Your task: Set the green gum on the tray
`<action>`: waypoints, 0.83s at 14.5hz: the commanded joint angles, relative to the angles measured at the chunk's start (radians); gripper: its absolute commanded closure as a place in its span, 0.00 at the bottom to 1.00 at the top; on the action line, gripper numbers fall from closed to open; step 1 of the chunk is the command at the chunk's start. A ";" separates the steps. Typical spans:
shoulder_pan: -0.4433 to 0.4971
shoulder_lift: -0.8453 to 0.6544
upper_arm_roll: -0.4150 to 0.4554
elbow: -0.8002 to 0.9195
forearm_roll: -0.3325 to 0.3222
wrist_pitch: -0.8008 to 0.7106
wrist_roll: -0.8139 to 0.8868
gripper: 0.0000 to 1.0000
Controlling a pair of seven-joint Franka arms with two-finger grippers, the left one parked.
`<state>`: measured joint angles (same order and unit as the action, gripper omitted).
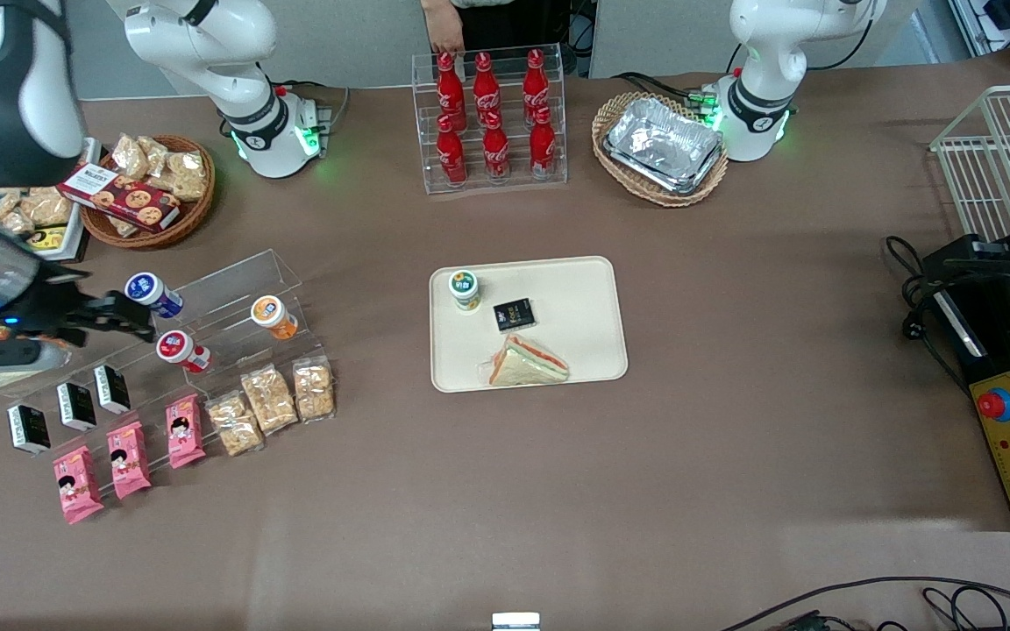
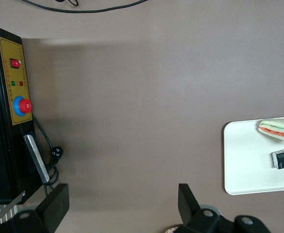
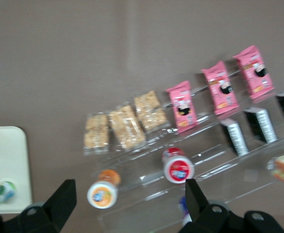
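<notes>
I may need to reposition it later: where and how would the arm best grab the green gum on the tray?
The green gum stands upright on the tray, near a corner, so coming straight down and closing on its round body just below the lid looks best. The black packet lies close beside it; set the jaws to clear that. The gripper is open, over the clear display stand.
</notes>
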<state>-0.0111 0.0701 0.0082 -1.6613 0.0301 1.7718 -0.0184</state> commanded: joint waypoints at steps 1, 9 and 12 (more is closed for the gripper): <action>-0.049 0.019 0.015 0.049 -0.016 -0.029 -0.068 0.00; -0.047 -0.030 -0.017 0.077 -0.024 -0.138 -0.057 0.00; -0.046 -0.055 -0.042 0.055 -0.016 -0.138 -0.055 0.00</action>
<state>-0.0580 0.0416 -0.0197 -1.5967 0.0219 1.6568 -0.0782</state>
